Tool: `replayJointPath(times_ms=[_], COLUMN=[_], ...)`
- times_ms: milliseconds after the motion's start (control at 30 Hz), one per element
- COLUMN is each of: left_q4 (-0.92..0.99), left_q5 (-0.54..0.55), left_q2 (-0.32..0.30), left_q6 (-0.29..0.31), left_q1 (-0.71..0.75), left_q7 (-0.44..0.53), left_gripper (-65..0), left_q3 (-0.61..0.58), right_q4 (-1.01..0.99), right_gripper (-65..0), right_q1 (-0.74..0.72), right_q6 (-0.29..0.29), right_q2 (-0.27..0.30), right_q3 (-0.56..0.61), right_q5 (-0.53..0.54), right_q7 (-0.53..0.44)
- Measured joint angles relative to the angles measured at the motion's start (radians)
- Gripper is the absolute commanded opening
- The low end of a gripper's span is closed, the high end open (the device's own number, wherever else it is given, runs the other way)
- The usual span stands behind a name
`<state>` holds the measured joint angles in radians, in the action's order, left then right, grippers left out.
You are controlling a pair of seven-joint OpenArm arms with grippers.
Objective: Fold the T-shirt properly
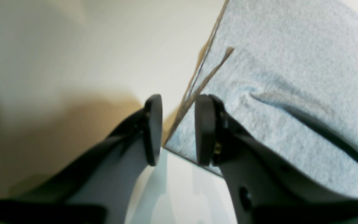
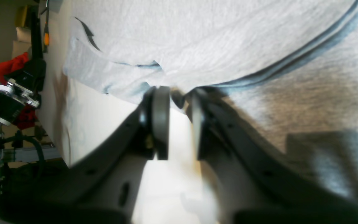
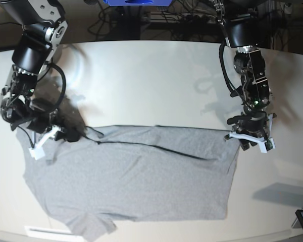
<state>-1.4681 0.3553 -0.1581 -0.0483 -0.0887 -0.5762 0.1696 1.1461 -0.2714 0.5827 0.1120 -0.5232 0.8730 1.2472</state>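
the table [image 3: 141, 85], pale and glossy, fills the base view. the t-shirt [image 3: 136, 176] lies across its lower half, heather-grey, plain side showing, partly folded: a long fold line runs from about 9 o'clock to 3 o'clock across the upper part of the cloth, a sleeve pokes out at roughly 7 o'clock and the lower hem runs toward 5 o'clock.

the right gripper [image 3: 65, 135] sits at the shirt's 10 o'clock corner, raised above the table. in the right wrist view this gripper [image 2: 180, 102] has its two fingers [image 2: 161, 121] drawn close, with only a narrow slit between the pads, and a bunched lip of grey fabric [image 2: 197, 46] sits at the tips at 12 o'clock; the cloth there is blurred, so whether it is truly pinched i cannot tell. a darker folded edge sweeps from the tips toward 2 o'clock.

the left gripper [image 3: 245, 138] is at the shirt's 2 o'clock corner. in the left wrist view this gripper [image 1: 178, 130] stands partly open, with a clear gap between the fingers [image 1: 204, 130]. the shirt's corner [image 1: 291, 93] lies in that gap and spreads out toward 2 o'clock; the right-hand finger rests over the cloth, the other over bare table, and neither pad visibly clamps the edge.
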Motion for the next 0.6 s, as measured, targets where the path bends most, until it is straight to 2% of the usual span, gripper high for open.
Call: replayJointPath(times_ms=[33, 367, 500, 600], left_q4=[0.000, 0.000, 0.000, 0.000], left_q5=[0.000, 0.000, 0.000, 0.000], left_q2=[0.000, 0.000, 0.002, 0.003], left_q6=[0.000, 0.000, 0.000, 0.000], left_q1=[0.000, 0.006, 0.006, 0.006], left_q7=[0.000, 0.000, -0.002, -0.004], left_gripper=[-46.9, -46.9, -46.9, -46.9], left_q3=[0.000, 0.000, 0.000, 0.000], right_q4=[0.000, -0.003, -0.004, -0.004], right_gripper=[-65.0, -64.9, -64.9, -64.9], right_q1=[0.000, -0.012, -0.047, -0.076], right_q6=[0.000, 0.000, 0.000, 0.000], right_q2=[0.000, -0.001, 0.008, -0.003], right_q3=[0.000, 0.000, 0.108, 0.147], right_q5=[0.000, -0.006, -0.008, 0.004], right_q7=[0.000, 0.011, 0.003, 0.000])
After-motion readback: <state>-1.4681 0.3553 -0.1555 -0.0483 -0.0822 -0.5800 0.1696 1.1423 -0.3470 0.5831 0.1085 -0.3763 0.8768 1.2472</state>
